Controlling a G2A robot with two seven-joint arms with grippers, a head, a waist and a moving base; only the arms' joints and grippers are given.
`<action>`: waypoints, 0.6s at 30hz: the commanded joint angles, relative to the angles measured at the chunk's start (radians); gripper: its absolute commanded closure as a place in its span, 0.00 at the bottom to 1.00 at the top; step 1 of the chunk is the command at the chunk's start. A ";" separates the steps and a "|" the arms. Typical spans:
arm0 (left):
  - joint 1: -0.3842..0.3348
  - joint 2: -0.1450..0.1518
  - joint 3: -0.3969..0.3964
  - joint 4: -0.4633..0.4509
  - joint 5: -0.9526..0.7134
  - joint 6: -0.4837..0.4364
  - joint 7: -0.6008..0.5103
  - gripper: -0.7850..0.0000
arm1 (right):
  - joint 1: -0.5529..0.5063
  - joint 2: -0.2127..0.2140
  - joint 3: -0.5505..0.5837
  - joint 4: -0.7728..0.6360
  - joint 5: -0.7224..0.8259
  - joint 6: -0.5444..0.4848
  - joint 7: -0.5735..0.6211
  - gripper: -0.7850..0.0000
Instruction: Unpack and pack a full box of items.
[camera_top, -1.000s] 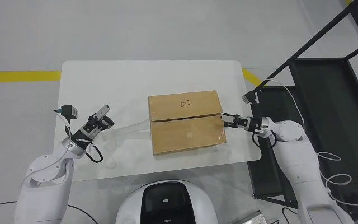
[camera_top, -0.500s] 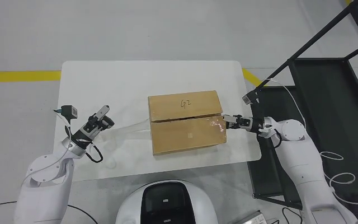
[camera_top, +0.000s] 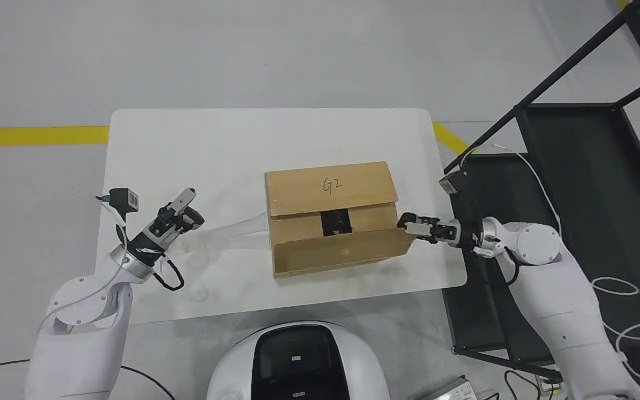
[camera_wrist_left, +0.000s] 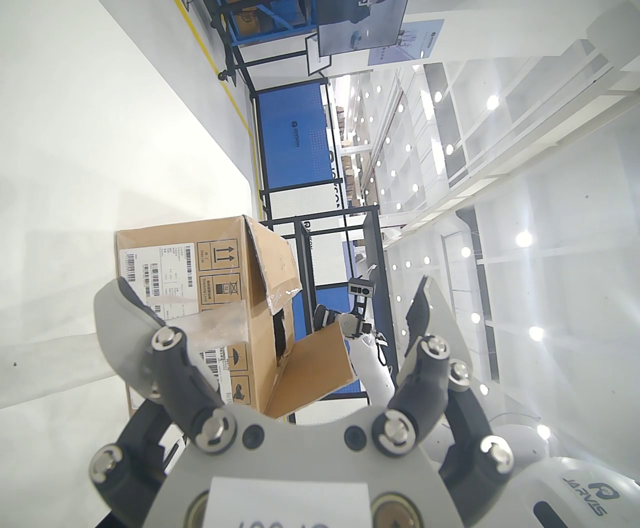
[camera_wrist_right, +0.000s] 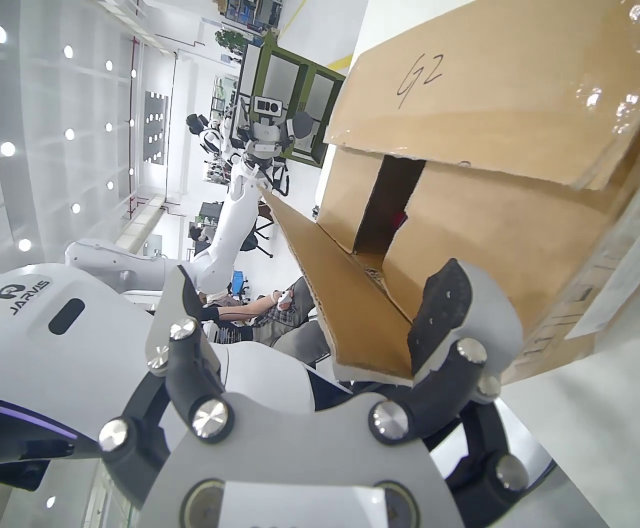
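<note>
Your right arm reaches in from 4 o'clock, forearm low and nearly level over the bench edge. Its claw sits at the 3 o'clock end of the cardboard box. The claw is spread wide. The corner of the near flap lies between its fingers and touches one finger, while the other stands well apart from it. The box is at the middle of the bench, with its far flap lying flat. Your left arm is bent at 8 o'clock, and its claw is also wide and holds nothing. It points toward the box from well apart.

A second ago the near flap lay shut against the far one. Now it is tilted up, with a dark gap open along the seam. The right claw has drawn back slightly toward 4 o'clock. The left arm has not moved.
</note>
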 joint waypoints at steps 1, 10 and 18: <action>0.000 0.000 0.000 0.000 0.000 0.000 0.000 0.00 | -0.021 0.016 -0.005 -0.030 0.000 -0.012 -0.012 0.00; 0.000 0.000 0.000 0.000 0.000 0.000 0.000 0.00 | -0.136 0.101 -0.038 -0.180 -0.048 -0.104 -0.104 0.00; 0.000 0.000 0.000 0.000 0.000 0.000 0.000 0.00 | -0.229 0.195 -0.082 -0.249 -0.160 -0.215 -0.215 0.00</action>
